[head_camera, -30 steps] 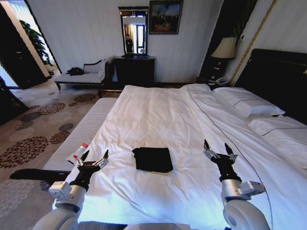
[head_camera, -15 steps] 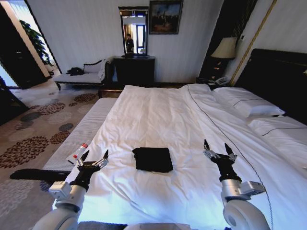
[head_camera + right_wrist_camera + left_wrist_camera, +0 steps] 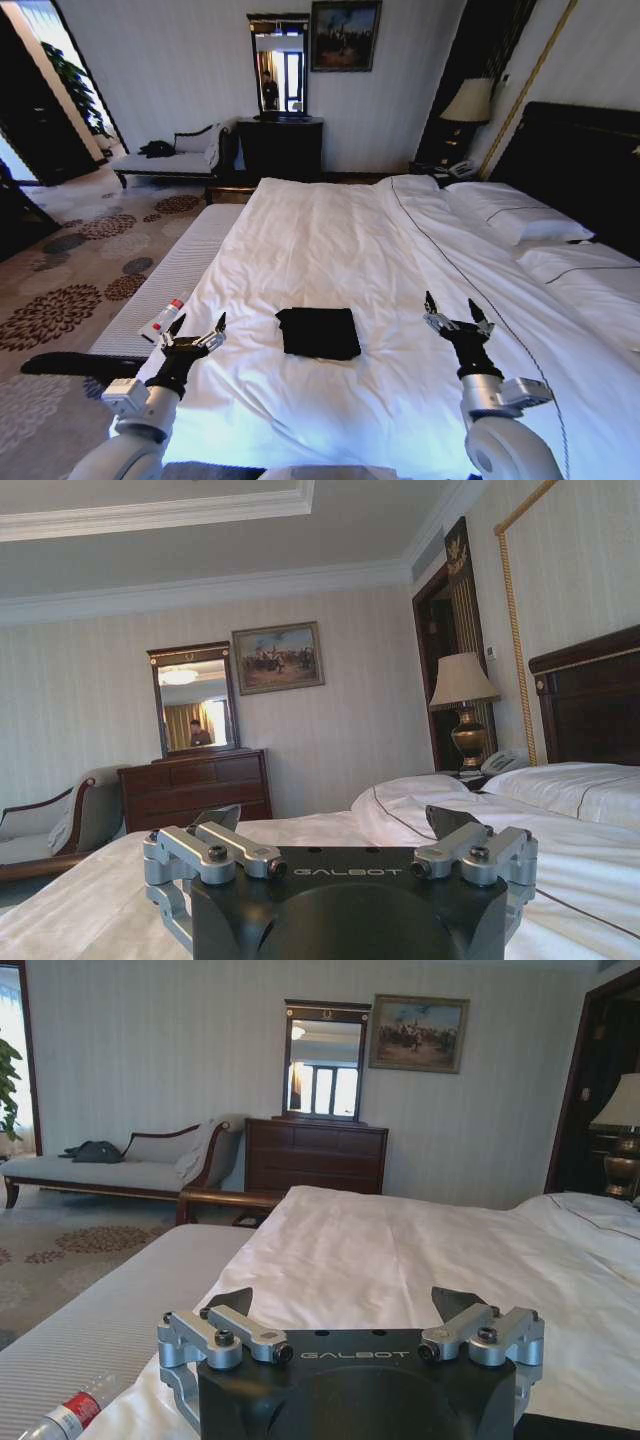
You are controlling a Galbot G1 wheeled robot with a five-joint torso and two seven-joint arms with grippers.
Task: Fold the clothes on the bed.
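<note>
Black soft-fabric T-shirt (image 3: 318,333), already reduced to a compact rectangular packet, lies flat on the large white-sheeted bed (image 3: 330,240) between the two end effectors and slightly ahead of them, touching neither. Left end effector (image 3: 193,340) hovers just above the near edge of the bed, its fingers spread apart and empty; in the left wrist view the same open fingers (image 3: 225,1305) frame bare white sheet. Right end effector (image 3: 452,316) hovers over the sheet on the opposite side of the packet, likewise parted and holding nothing. Clear plastic bottle with a red-and-white label (image 3: 163,318) rests beside the left end effector on the pale striped bench (image 3: 190,255), apart from the garment. Judged from the neat packet, the folding looks complete or at its last step; any further fold would call for both end effectors to close in on the packet's edges.
</note>
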